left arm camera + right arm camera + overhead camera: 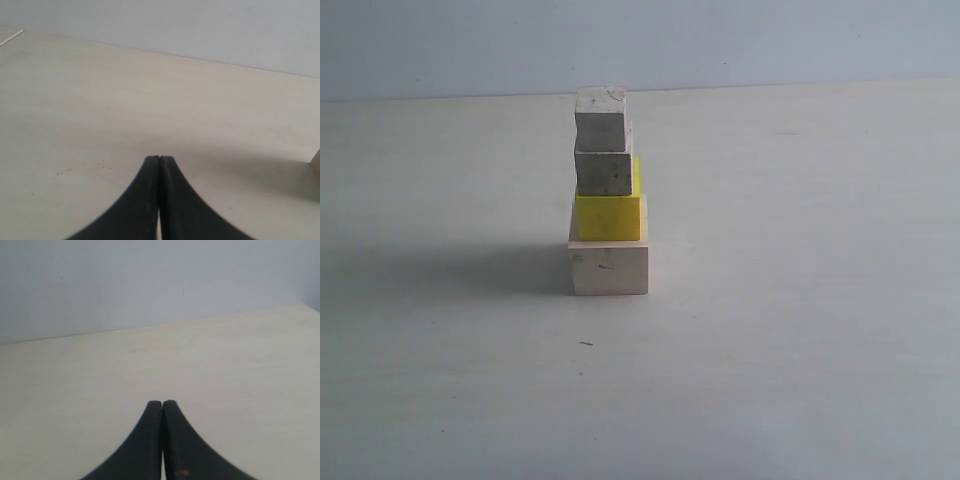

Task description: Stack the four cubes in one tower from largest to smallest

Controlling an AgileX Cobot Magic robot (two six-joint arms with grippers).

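The tower stands complete near the middle of the pale wooden bench point(800, 300). The large pale unpainted wooden cube point(609, 268) forms the base and the medium bright yellow cube point(608, 217) sits on it. Above come the lower small greyish wooden cube point(603, 172) and the top small greyish wooden cube point(599, 115). The stack's long axis is upright, with the upper blocks set a little toward the left of the exterior view rather than centred. No arm shows in that view. The left fingers point(145, 200) are pressed together on nothing, over bare bench. A sliver of pale wood at the edge of their camera's picture is likely the base cube, off their line. The right fingers point(145, 440) are likewise closed and empty, with no cube in sight. By that the left arm seems the nearer, though the task looks done and no approach appears needed.
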